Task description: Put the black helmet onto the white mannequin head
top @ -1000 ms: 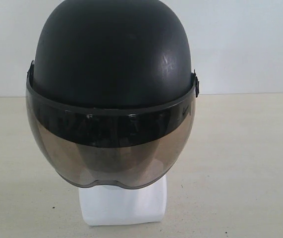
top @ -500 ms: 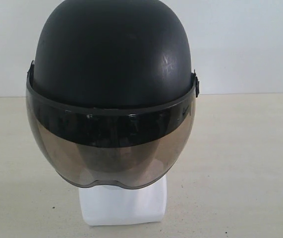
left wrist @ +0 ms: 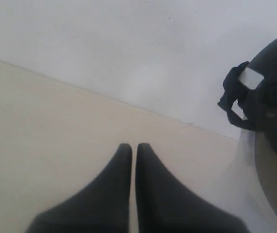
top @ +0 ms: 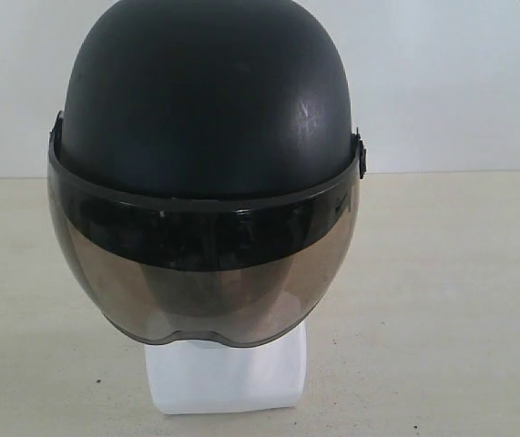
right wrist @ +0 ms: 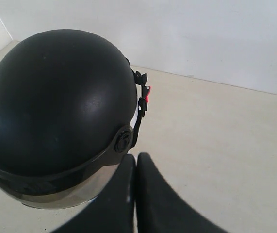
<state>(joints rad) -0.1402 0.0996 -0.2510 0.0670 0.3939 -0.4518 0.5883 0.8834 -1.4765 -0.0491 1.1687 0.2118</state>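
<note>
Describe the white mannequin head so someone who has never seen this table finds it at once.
On the beige table stands one big object, the black helmet. Right beneath its smoky visor a blocky white base sticks out: that is the white mannequin head, white where the helmet is black and the table beige.

The black helmet (right wrist: 60,107) beside the right gripper (right wrist: 136,158)
Jaws pressed together, tips just beside its visor (right wrist: 80,191); a white sliver near the strap (right wrist: 140,90) may be the mannequin head (right wrist: 137,110).
</note>
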